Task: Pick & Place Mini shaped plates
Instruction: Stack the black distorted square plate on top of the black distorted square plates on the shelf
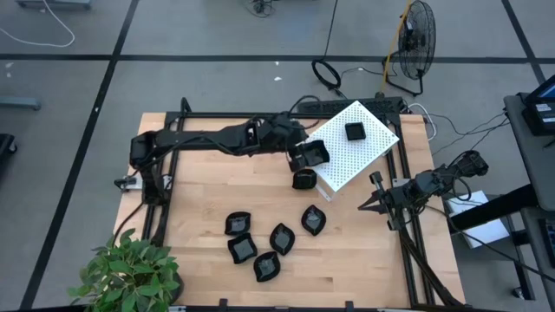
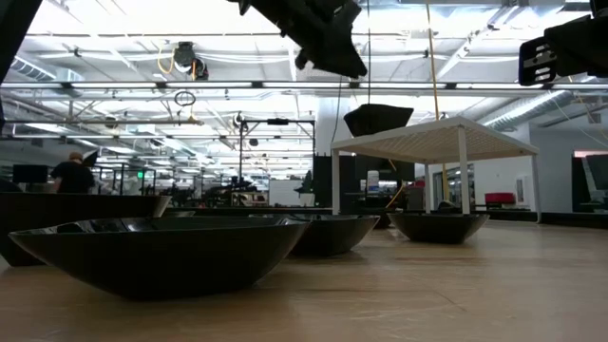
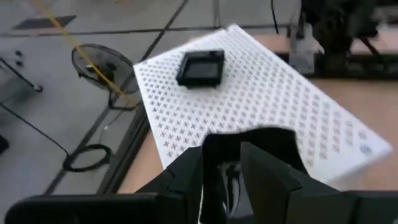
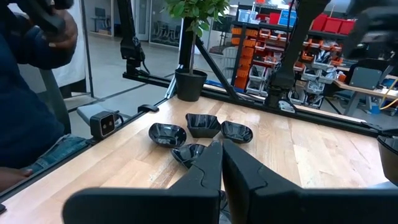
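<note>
You have the left gripper point(image 1: 309, 154) at the near edge of the white box point(image 1: 375, 149), above the table point(image 1: 208, 186). Its fingers point(image 3: 261, 180) stand a little apart with a black plate point(image 3: 249, 146) between them, but you cannot tell if they grip it or only touch it. 1 square plate point(image 1: 355, 131) already lies on top of the box. Another plate point(image 1: 304, 179) lies on the table just beside the box, below the left gripper. 5 more plates point(image 1: 260, 243) lie in a loose group on the table, the nearest one close to the box. Your right gripper point(image 1: 371, 204) waits at the right edge of the table with its fingers point(image 4: 211, 165) pressed together, holding nothing. A potted plant point(image 1: 130, 273) stands at the front left corner.
</note>
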Motion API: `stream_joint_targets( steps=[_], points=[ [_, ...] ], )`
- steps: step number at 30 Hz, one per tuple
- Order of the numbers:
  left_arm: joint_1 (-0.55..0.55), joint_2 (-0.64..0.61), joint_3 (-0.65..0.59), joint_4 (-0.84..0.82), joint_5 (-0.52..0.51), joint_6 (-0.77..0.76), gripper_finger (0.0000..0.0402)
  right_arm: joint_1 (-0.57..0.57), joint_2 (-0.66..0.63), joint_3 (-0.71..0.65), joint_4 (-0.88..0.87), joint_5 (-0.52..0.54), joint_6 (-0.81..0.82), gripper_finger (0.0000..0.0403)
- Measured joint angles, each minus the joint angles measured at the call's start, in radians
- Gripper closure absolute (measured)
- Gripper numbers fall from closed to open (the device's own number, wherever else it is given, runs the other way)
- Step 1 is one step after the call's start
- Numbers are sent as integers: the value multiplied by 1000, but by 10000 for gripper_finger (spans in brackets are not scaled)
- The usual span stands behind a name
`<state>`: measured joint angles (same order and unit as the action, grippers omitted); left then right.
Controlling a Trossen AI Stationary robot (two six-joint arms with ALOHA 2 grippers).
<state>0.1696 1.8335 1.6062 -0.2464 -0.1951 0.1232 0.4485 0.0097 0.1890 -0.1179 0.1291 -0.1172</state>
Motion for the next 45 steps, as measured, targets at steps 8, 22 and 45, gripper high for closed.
stream_joint_targets(
  steps=[8,22,45],
  points=[
    [-92,-6,0,-113,25,130,303,0,0,0,0,0,0,403],
    [-191,45,-16,-148,-43,198,398,0,0,0,1,0,0,403],
    [-108,97,-61,22,-95,212,391,0,27,0,-16,0,0,403]
  ],
)
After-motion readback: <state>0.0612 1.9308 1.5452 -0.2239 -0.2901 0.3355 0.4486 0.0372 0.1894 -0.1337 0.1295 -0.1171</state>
